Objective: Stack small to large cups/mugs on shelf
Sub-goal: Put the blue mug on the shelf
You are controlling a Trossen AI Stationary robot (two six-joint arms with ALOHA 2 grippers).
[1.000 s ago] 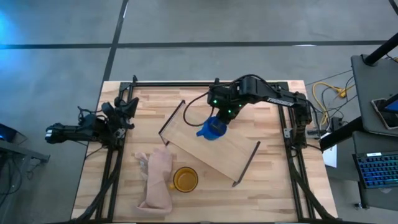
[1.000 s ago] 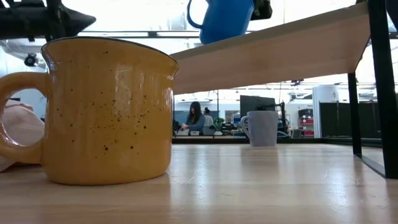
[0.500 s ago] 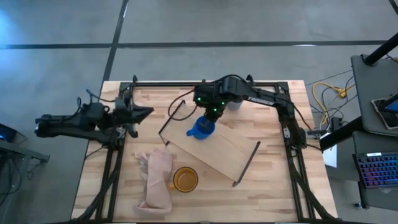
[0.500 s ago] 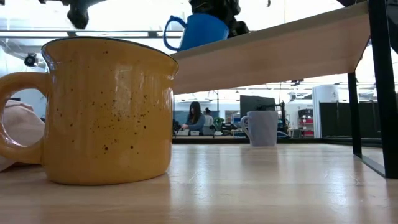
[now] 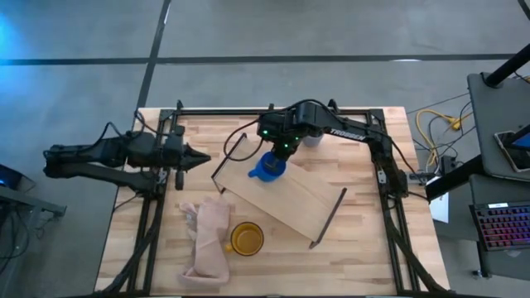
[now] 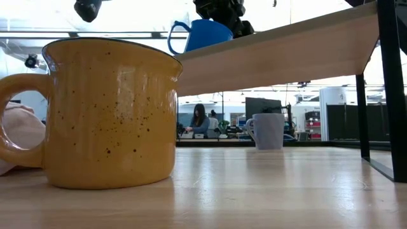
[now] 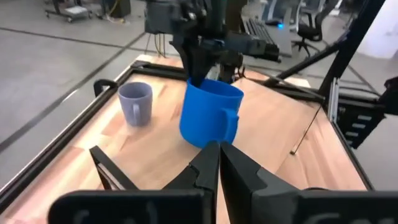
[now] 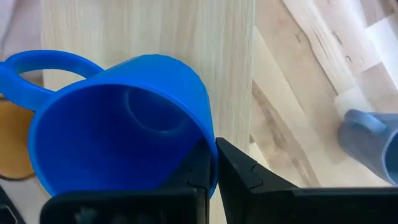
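You see a bright blue glazed mug [image 5: 267, 166] at the centre of the high view, plain and unpatterned, the same blue inside and out. Below it, near the bottom centre, the yellow-orange ceramic mug [image 5: 246, 238] shows dark brown speckles scattered over its glaze and a thin dark rim. The small grey-blue mug [image 7: 135, 103] at the left of the left wrist view is a flat, pale colour. The long light-wood shelf board [image 5: 294, 199] carries fine pale grain, with thin black metal end frames. The crumpled cloth [image 5: 209, 240] is pale pink-beige. The slatted wooden tabletop [image 5: 364, 248] is honey-toned in mixed strips.
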